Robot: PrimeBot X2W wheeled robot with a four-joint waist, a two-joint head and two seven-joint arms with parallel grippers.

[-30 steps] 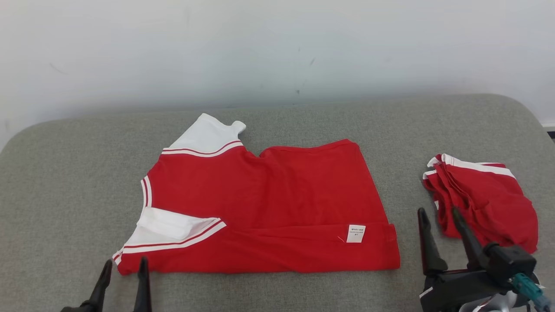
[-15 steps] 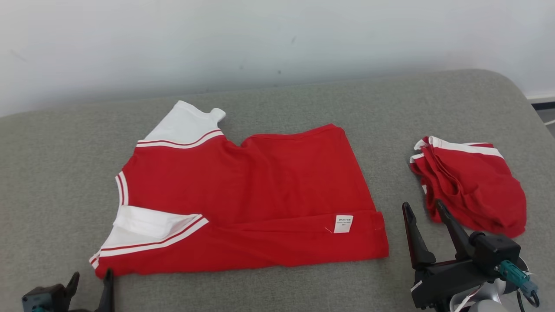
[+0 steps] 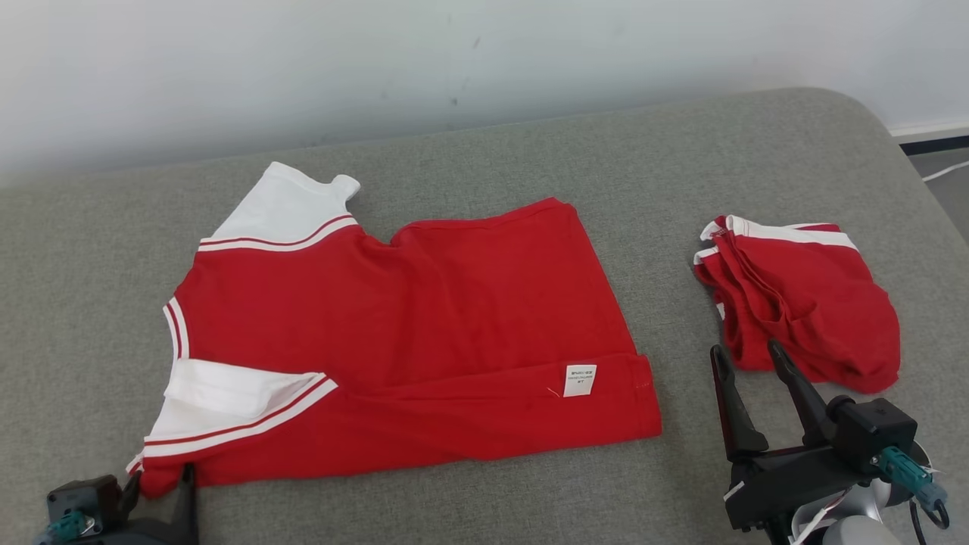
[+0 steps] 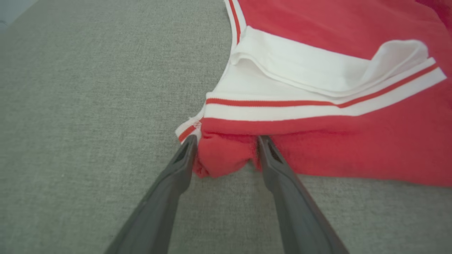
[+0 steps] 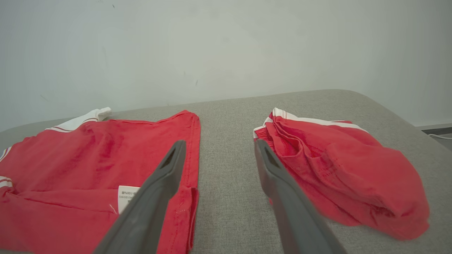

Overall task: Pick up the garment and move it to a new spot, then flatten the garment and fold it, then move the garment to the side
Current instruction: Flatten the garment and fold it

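Left claw [image 4: 227, 141], fingers apart, straddles the bunched near corner of the red garment [image 3: 409, 318], which lies half-folded across the middle of the grey cushion [image 3: 454, 515]; right claw [image 3: 745, 350] gapes idle by a second red bundle [image 3: 802, 295]; risk: a shallow pinch could catch one layer, and the fold spills.

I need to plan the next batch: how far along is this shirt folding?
Done: the red shirt lies spread flat on the grey cushion, its near edge already turned over, label showing. In hand: the left pincer straddles the shirt's near-left corner, jaws open; the right pincer hovers open beside the shirt. Left: the remaining folds and the move aside.
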